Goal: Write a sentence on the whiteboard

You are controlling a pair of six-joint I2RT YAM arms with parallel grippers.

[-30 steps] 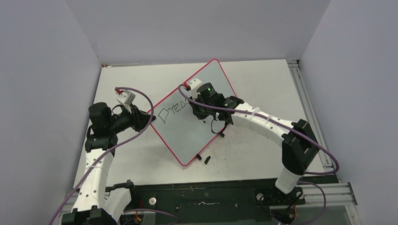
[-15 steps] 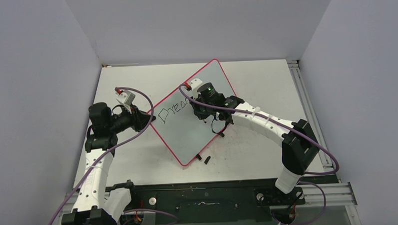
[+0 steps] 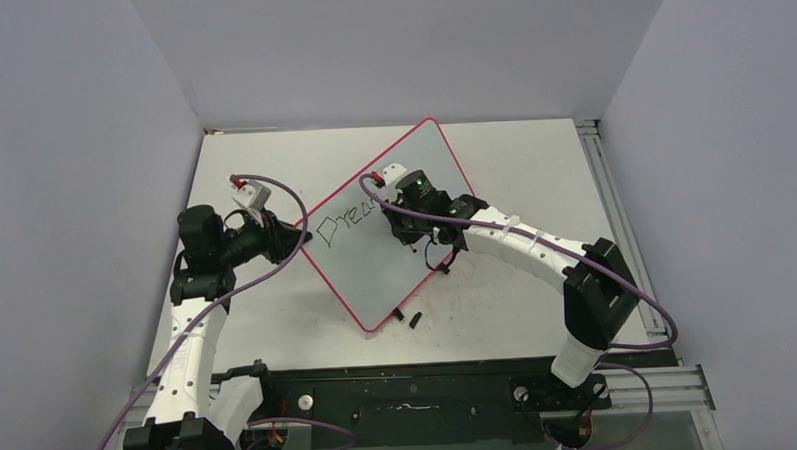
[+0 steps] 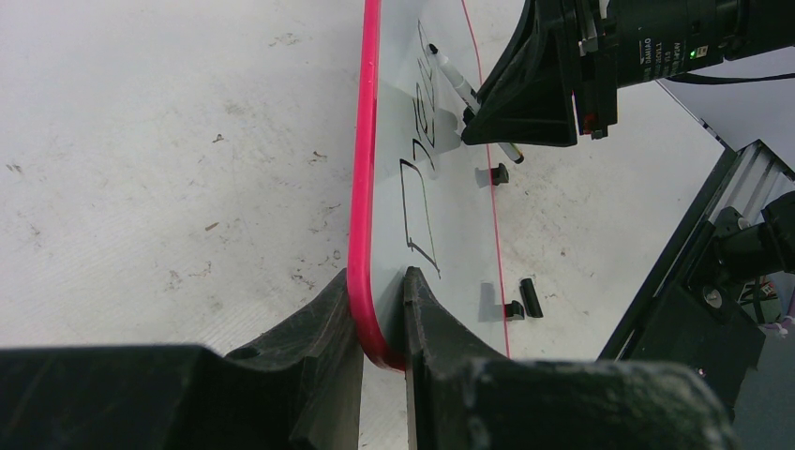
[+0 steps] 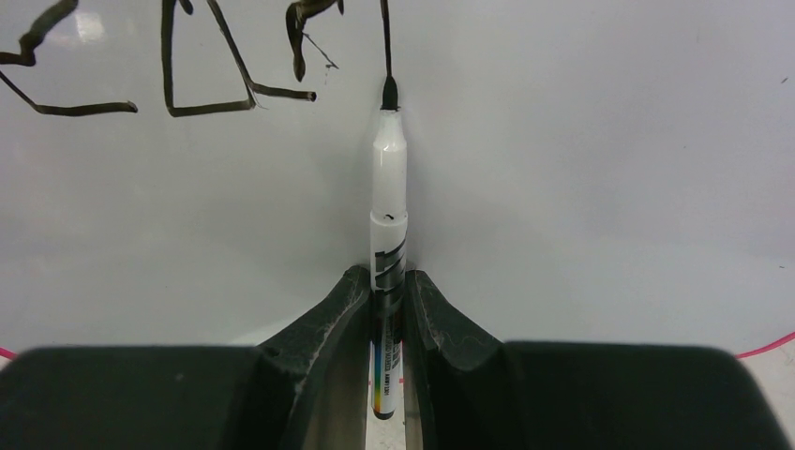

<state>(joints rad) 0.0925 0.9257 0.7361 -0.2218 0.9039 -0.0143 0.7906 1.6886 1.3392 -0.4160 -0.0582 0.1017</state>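
Right pincer (image 5: 384,281) is shut tight on a marker (image 5: 389,187), with 1 finger on each side of the barrel at the bottom centre of its wrist view. The marker runs straight up the frame. Its black tip touches the board (image 5: 581,187) at the lower end of a thin vertical stroke. More strokes of the sentence (image 5: 211,94) cross the upper left of that frame.

Left pincer (image 4: 377,279) is nearly closed on the board's pink-red rim, gripping it with 1 finger on each face at the bottom centre of its own view. From there the board (image 4: 441,206) runs edge-on up the frame. The letters "Drea" climb its white face toward the marker (image 4: 459,84) at the upper centre.

From above, the board (image 3: 412,154) sits slanted like a diamond in the middle of the desk (image 3: 532,160). Its left corner is in the left pincer (image 3: 297,234), and the right pincer (image 3: 407,247) is over its centre. The sentence (image 3: 344,219) starts just inside that left corner. 2 small black feet (image 3: 408,316) sit by the board's bottom corner.
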